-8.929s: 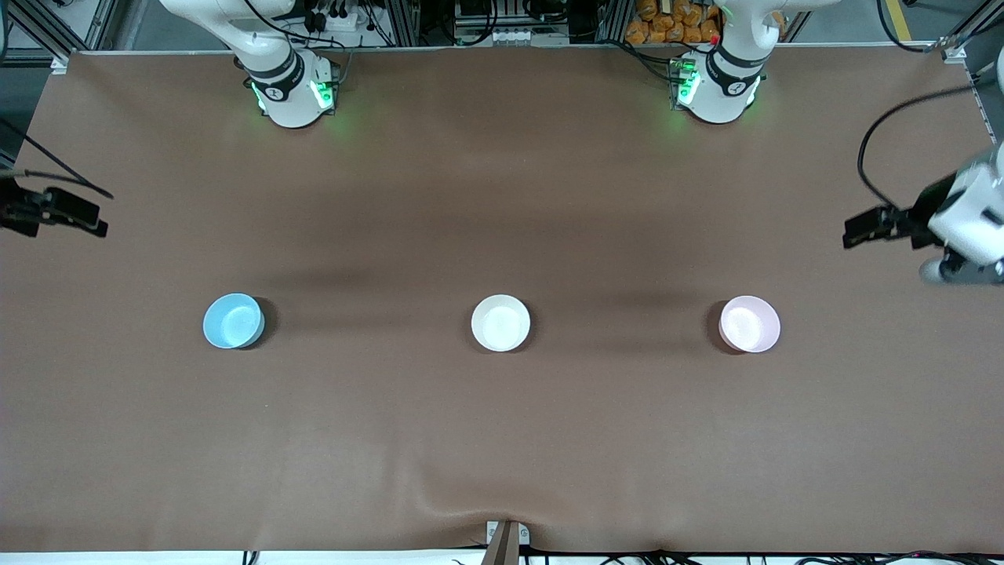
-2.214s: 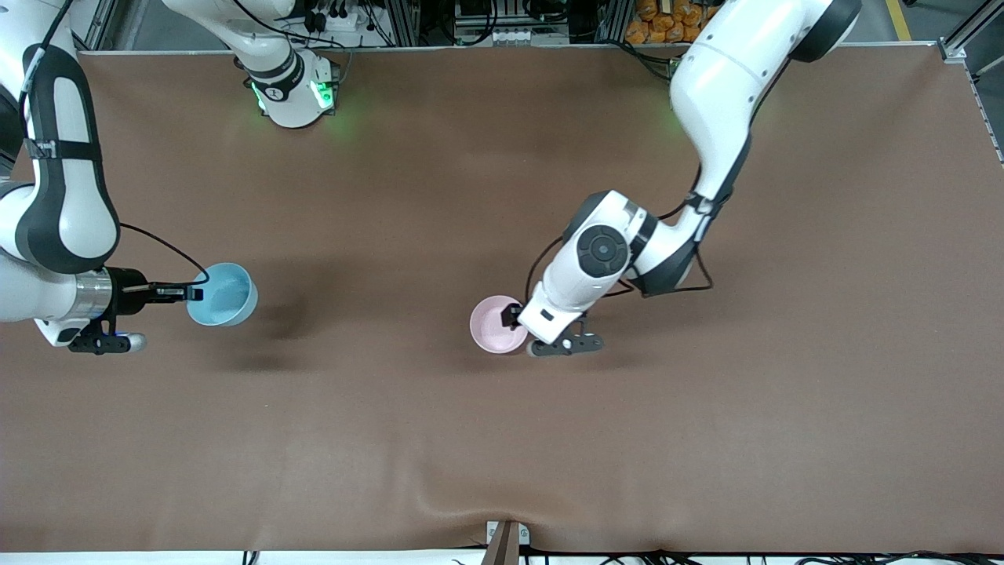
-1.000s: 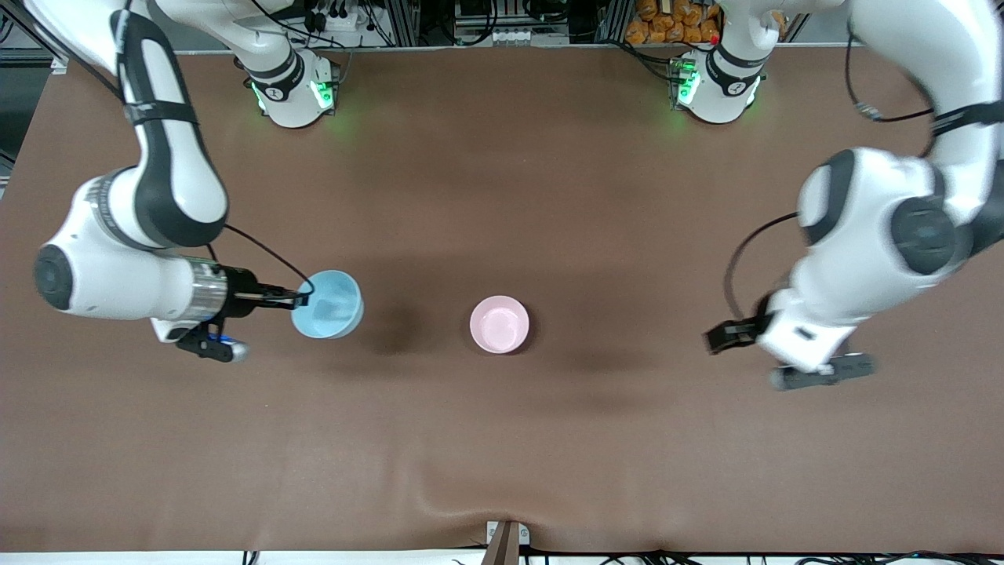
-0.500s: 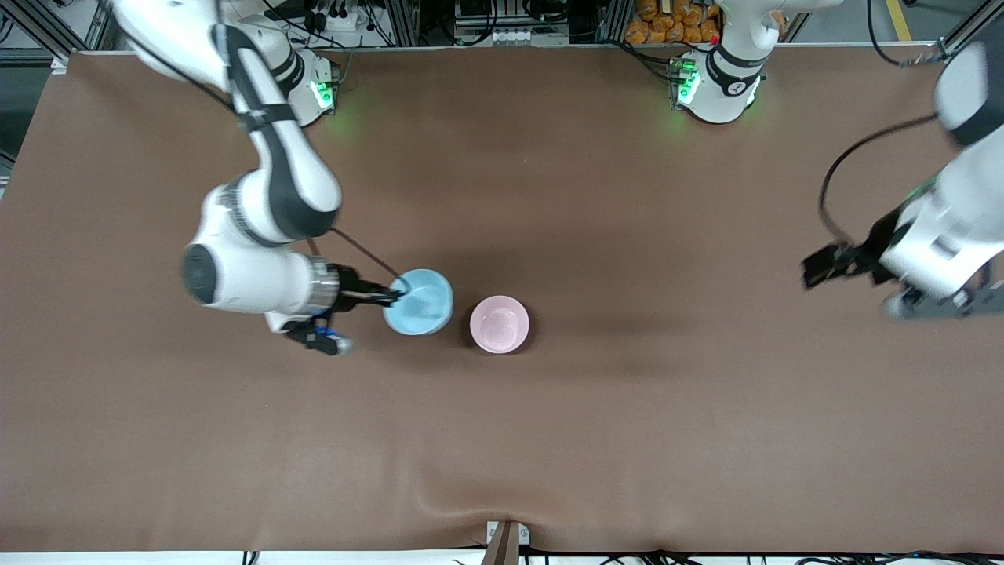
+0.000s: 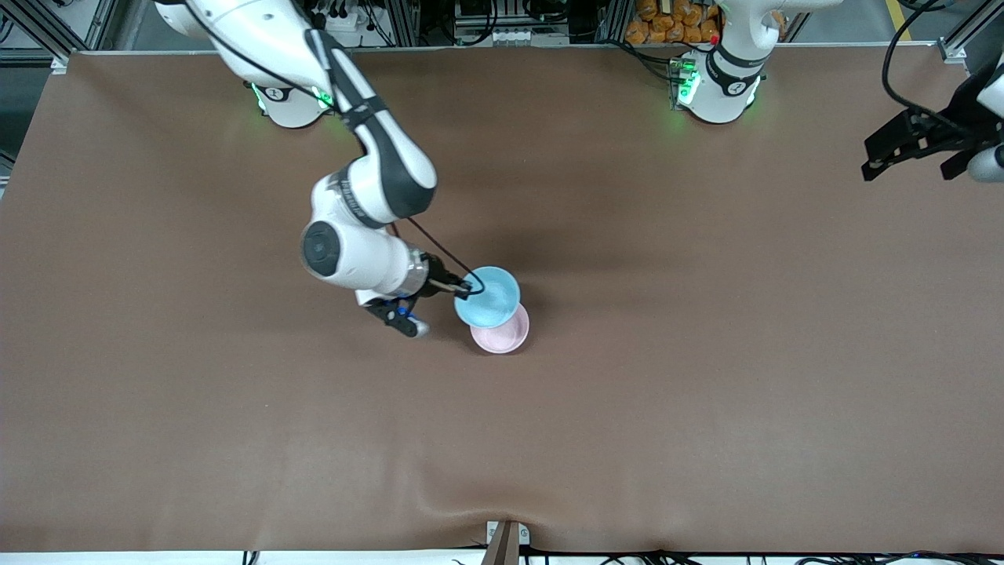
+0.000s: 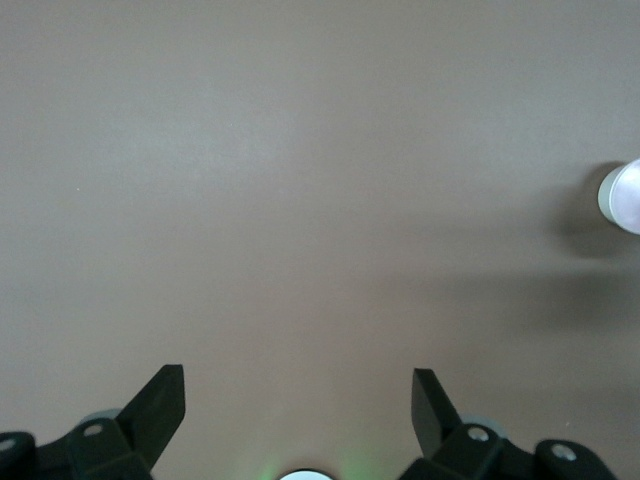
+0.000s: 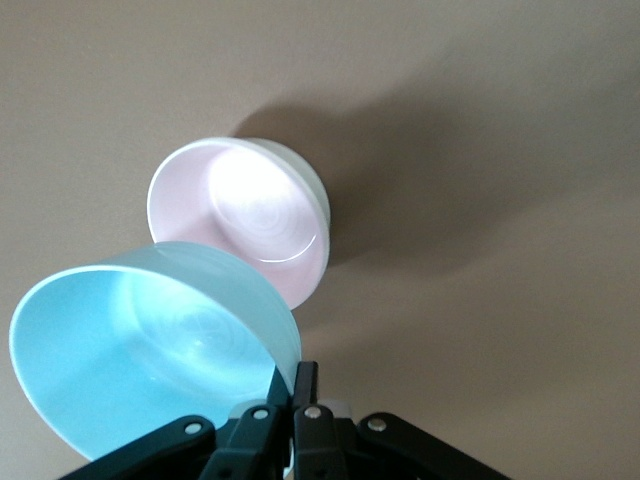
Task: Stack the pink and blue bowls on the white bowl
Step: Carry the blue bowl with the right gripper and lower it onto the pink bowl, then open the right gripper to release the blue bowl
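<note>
The pink bowl [image 5: 504,337] sits at the table's middle, nested in the white bowl, whose pale outer wall [image 7: 322,212] shows round it in the right wrist view. My right gripper [image 5: 464,289] is shut on the rim of the light blue bowl [image 5: 488,297] and holds it tilted in the air, partly over the pink bowl [image 7: 255,210]. The blue bowl [image 7: 150,350] fills the area next to my right gripper [image 7: 297,380]. My left gripper [image 5: 869,161] is open and empty, up in the air at the left arm's end of the table. The left wrist view shows its fingers [image 6: 160,400] wide apart.
The brown table mat [image 5: 627,408] is bare round the stacked bowls. The stack shows small at the edge of the left wrist view [image 6: 622,195]. A metal bracket [image 5: 506,540] sits at the table edge nearest the front camera.
My right arm has carried the blue bowl along the table from its own end to over the pink bowl. My left arm has drawn back up toward its end of the table.
</note>
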